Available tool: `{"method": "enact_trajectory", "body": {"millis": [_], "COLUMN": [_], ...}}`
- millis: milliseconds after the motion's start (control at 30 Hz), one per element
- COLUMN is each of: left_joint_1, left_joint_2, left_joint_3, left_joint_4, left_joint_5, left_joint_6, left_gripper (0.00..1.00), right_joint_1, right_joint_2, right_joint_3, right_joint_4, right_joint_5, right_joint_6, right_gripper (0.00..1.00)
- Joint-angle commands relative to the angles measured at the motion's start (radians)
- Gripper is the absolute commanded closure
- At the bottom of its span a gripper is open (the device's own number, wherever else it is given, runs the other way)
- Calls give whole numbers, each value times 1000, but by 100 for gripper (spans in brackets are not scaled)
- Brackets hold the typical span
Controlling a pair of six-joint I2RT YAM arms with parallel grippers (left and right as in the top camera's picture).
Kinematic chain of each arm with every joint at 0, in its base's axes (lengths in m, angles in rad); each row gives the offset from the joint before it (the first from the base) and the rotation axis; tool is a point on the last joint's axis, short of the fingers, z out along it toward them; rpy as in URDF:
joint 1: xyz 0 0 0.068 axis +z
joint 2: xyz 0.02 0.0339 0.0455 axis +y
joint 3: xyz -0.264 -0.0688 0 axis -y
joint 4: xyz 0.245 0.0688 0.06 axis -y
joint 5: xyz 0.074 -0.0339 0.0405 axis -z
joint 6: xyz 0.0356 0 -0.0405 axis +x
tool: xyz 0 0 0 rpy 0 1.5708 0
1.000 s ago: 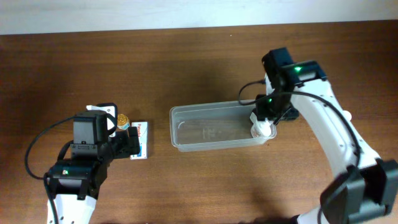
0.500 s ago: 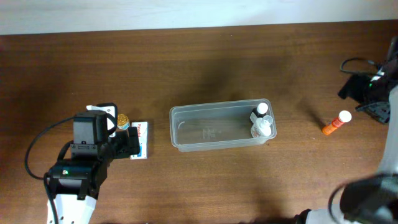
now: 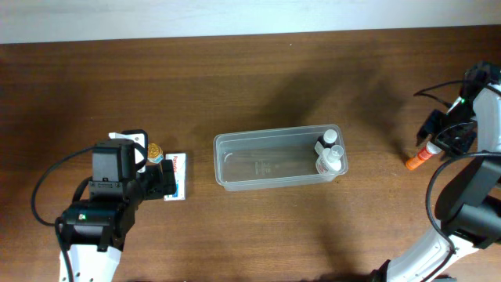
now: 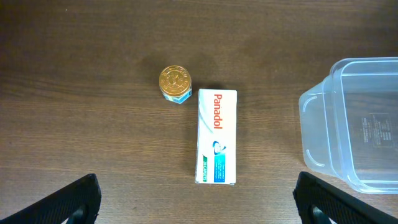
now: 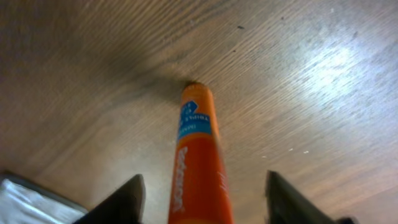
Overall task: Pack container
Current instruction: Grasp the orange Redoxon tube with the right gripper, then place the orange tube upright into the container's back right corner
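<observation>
The container, a clear shallow tub, sits mid-table with two small white bottles in its right end. Its left end shows in the left wrist view. My right gripper is at the far right, low over an orange tube. In the right wrist view the tube lies between the open fingers, which do not touch it. My left gripper is open and empty above a white Panadol box, which also shows in the overhead view.
A small jar with a gold lid stands just left of the box's far end, also in the overhead view. A white piece is part of the left arm. The right arm's cable loops near the table's right edge.
The right arm left the container's right end, where a bottle now stays, swung to the far right, then came down over the orange tube. The left arm has not moved.
</observation>
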Motion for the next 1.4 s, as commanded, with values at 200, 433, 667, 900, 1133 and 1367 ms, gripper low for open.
{"method": "enact_trajectory", "body": {"millis": [200, 433, 667, 900, 1133, 1367], "left_joint_1": [2, 2, 2, 2, 2, 2], "left_joint_2": [3, 3, 3, 3, 3, 3], "left_joint_3": [21, 21, 20, 20, 20, 21], "left_joint_4": [2, 2, 2, 2, -5, -12], "left_joint_5": [11, 11, 11, 11, 11, 11], "left_joint_6": [12, 12, 12, 12, 12, 12], "left_gripper": [0, 0, 0, 0, 0, 0], "right_joint_1": [-2, 32, 212, 517, 716, 801], "right_joint_2": [-2, -86, -394, -607, -486, -272], "right_joint_3": [-3, 11, 79, 87, 68, 68], "right_joint_4": [-5, -32, -111, -103, -65, -26], "right_joint_5": [-13, -32, -56, -62, -62, -50], "right_joint_6": [-6, -29, -79, -66, -23, -23], "right_gripper": [76, 82, 82, 82, 81, 81]}}
